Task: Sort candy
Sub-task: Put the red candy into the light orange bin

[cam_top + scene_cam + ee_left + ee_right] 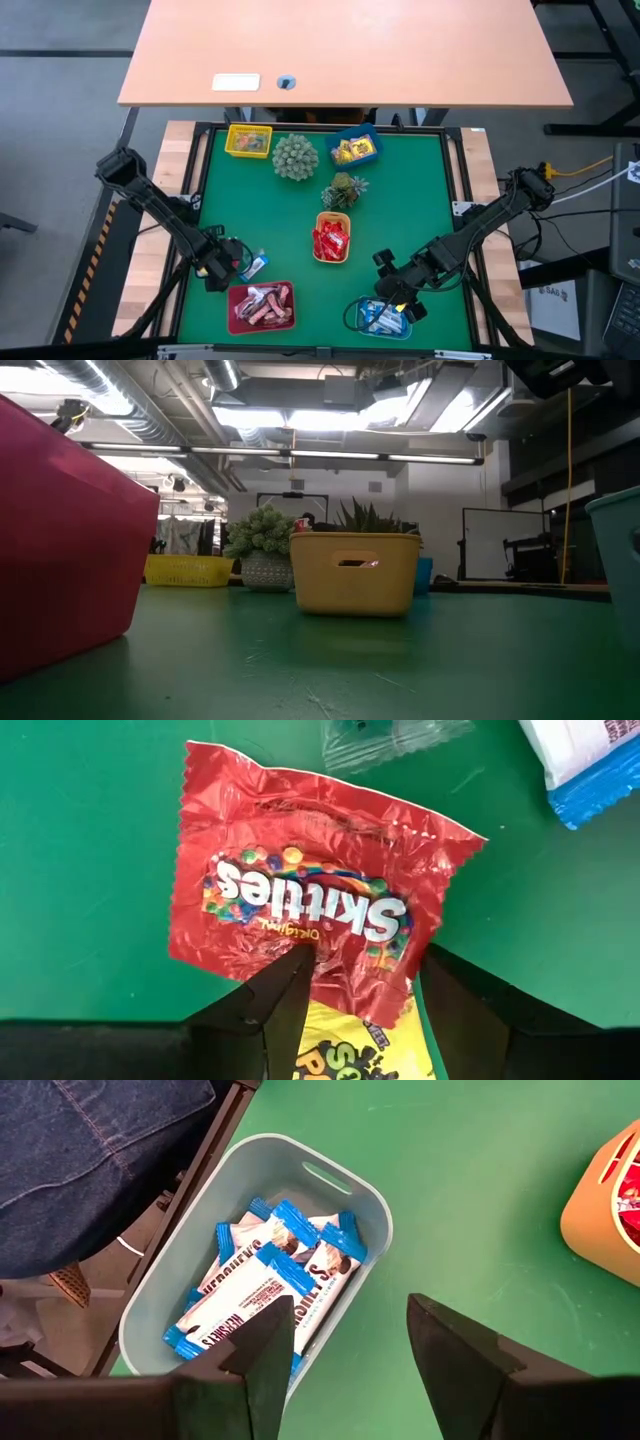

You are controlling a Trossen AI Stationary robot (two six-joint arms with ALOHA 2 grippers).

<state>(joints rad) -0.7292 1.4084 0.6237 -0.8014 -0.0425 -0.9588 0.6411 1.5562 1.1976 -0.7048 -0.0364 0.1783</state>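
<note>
Left claw spread, red candy packet between tips, on mat.

Five small trays sit on the green mat: one yellow tray, one blue tray, one orange tray, one red tray and one pale tray. There are two spiky green plant balls. Two arms reach in, each with one gripper. The candy in the trays is too small to count.
</note>
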